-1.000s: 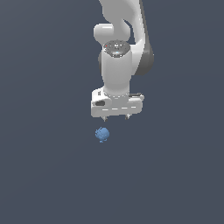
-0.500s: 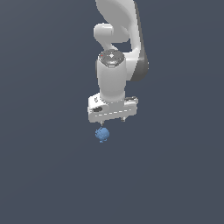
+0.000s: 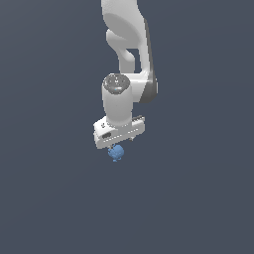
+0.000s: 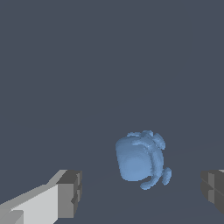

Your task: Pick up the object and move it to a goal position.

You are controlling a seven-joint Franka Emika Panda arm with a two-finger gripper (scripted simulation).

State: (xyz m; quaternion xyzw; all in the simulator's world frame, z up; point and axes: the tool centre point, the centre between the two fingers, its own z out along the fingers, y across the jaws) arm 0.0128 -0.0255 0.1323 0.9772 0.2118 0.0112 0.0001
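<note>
The object [image 3: 116, 153] is a small light-blue bumpy lump with little nubs, resting on the dark ground. My white gripper [image 3: 118, 146] hangs straight above it, its hand almost touching the lump's top in the exterior view. In the wrist view the object [image 4: 140, 159] lies between my two grey fingertips [image 4: 70, 194], nearer one side, with a gap to each. The gripper [image 4: 142, 195] is open and holds nothing.
A plain dark grey-blue ground [image 3: 198, 198] stretches all around. The white arm [image 3: 130, 44] rises from the hand toward the top of the exterior view. No other object shows.
The gripper has come down and shifted slightly toward the exterior view's left, closing most of the gap above the object. The object has stayed in place.
</note>
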